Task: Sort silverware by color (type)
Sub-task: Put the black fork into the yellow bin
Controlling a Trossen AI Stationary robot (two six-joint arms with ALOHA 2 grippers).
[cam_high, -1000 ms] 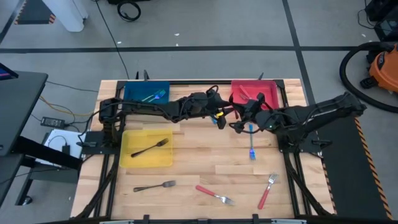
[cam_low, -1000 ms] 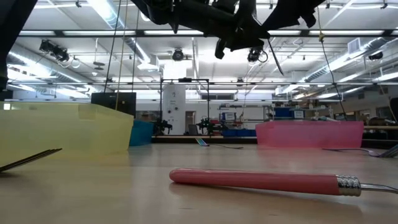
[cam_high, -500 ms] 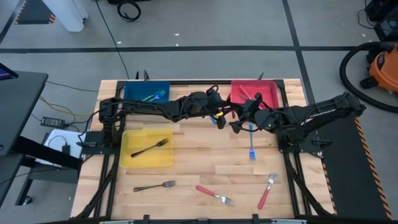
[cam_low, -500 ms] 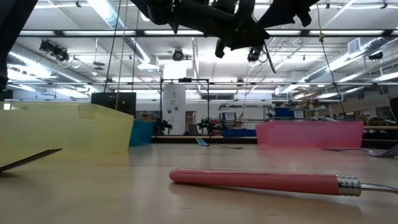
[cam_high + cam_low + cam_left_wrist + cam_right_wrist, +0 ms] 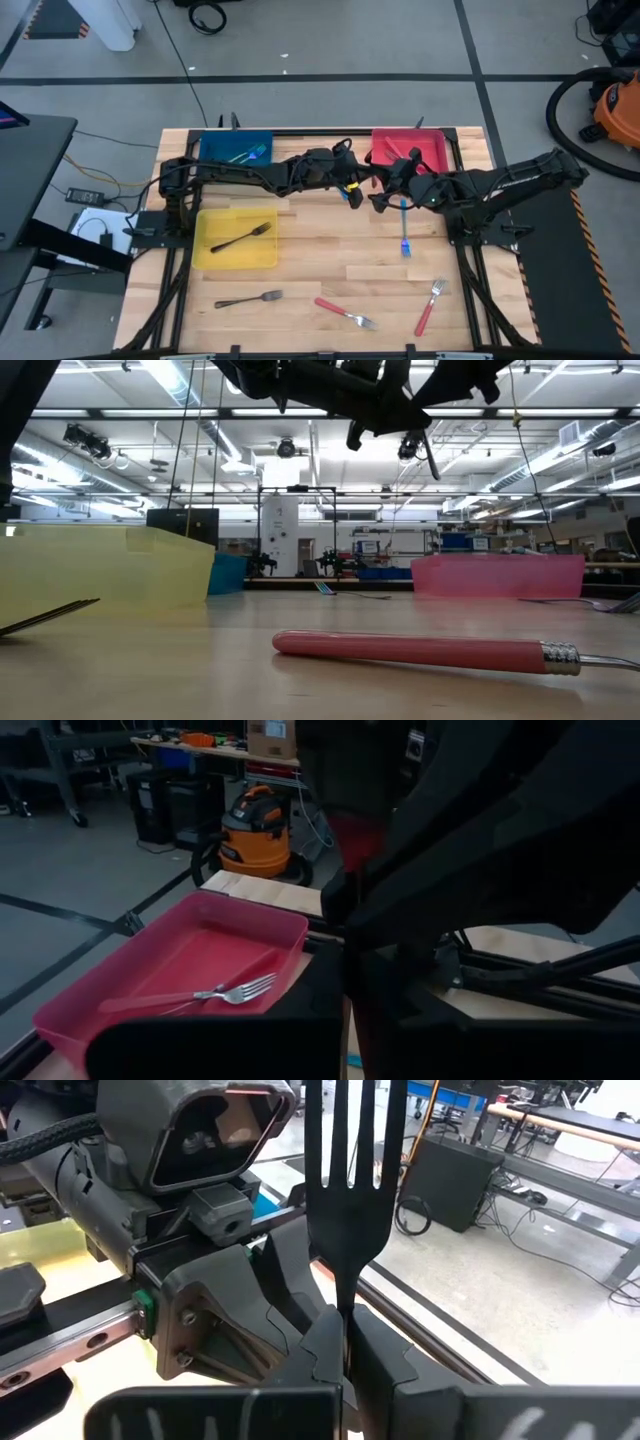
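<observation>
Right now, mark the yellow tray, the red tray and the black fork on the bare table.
yellow tray (image 5: pixel 262 255): high view, bare floor near its corner.
red tray (image 5: pixel 432 143): high view, bare floor.
black fork (image 5: pixel 250 298): high view, mid-handle.

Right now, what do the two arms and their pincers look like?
Both arms are black, jointed links with exposed black cabling. The left arm shows a small yellow marking near its left pincer. The right arm ends in the right pincer with flat angular black fingers; a green tab shows on the facing pincer.

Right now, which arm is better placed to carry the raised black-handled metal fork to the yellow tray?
Left, probably. The left gripper and right gripper both clamp the black fork mid-table, and the yellow tray, holding a second black fork, lies on the left arm's side.
</observation>
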